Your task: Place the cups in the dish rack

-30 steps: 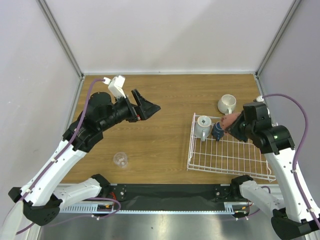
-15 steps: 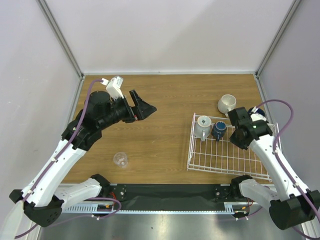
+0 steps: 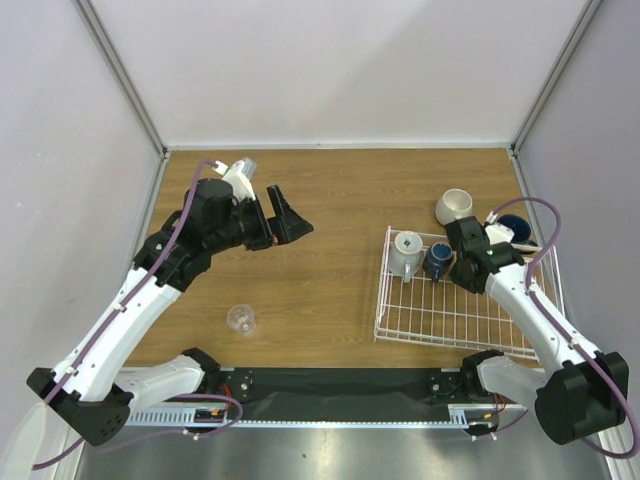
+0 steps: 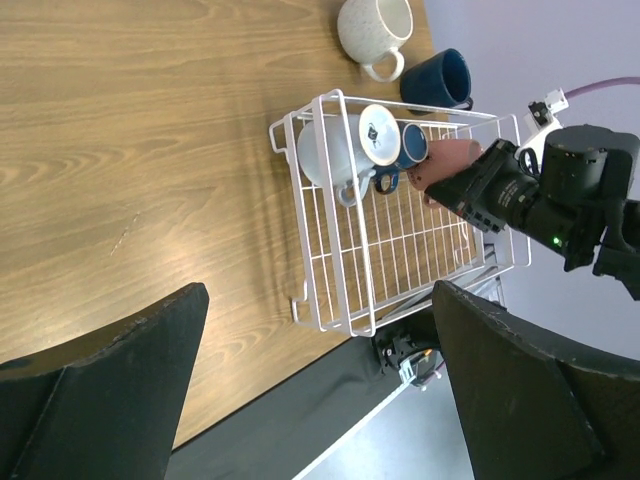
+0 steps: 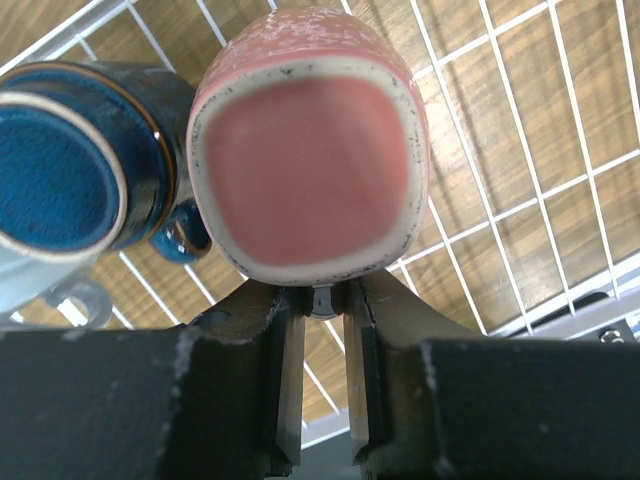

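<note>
My right gripper point(image 5: 322, 300) is shut on the handle of the reddish-pink cup point(image 5: 308, 185), holding it over the white wire dish rack point(image 5: 520, 200) beside a dark blue mug point(image 5: 70, 185). In the top view the arm hides this cup. It shows in the left wrist view point(image 4: 448, 160). The rack point(image 3: 450, 318) holds a pale grey-blue mug point(image 3: 407, 250) and the dark blue mug point(image 3: 437, 262). A cream-white mug point(image 3: 455, 207) and another dark blue mug point(image 3: 512, 228) stand on the table behind the rack. A small clear glass point(image 3: 240, 319) stands at the near left. My left gripper point(image 3: 290, 222) is open and empty, high above the table.
The wooden table point(image 3: 330, 200) is walled at the back and on both sides. The rack's near half point(image 4: 340, 290) holds nothing. My right arm point(image 3: 520, 300) lies across the rack's right side.
My right gripper has carried the reddish-pink cup down, in beside the dark blue mug in the rack. My left arm has drawn back slightly, still open.
</note>
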`<action>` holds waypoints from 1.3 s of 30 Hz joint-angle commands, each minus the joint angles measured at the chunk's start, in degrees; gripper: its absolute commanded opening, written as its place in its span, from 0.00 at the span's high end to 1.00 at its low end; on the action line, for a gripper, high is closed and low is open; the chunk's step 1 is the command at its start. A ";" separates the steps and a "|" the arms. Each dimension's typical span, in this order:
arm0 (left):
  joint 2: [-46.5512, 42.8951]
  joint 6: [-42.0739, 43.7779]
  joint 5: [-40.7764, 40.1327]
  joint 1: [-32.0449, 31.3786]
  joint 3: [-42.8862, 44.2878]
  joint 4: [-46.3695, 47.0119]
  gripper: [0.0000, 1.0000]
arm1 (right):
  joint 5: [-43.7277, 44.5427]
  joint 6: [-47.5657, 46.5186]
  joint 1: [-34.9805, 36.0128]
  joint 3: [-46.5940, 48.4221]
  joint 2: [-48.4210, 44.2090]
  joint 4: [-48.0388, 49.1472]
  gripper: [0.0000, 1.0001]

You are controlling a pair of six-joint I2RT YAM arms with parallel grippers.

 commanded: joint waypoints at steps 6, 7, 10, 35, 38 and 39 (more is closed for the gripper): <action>-0.33 0.85 0.83 0.85 2.30 -0.51 0.00 | 5.32 -2.59 -1.37 -2.38 1.72 8.86 1.00; -0.33 0.68 0.92 0.85 2.22 -0.42 0.00 | 5.06 -2.77 -1.55 -2.56 1.98 9.30 1.00; -0.42 0.24 1.54 0.85 1.51 0.37 0.00 | 4.35 -3.30 -2.16 -3.35 2.69 10.27 0.94; -0.60 -0.47 3.30 1.11 -0.60 0.73 0.00 | -1.01 -1.98 -3.04 -1.60 3.31 5.01 0.37; -0.60 -0.55 3.47 1.02 -0.86 0.90 0.00 | -1.45 -1.80 -3.04 0.25 1.55 2.02 0.36; -0.68 -0.55 3.47 1.02 -0.95 0.99 0.00 | -1.80 -1.71 -3.04 0.69 1.20 1.14 0.36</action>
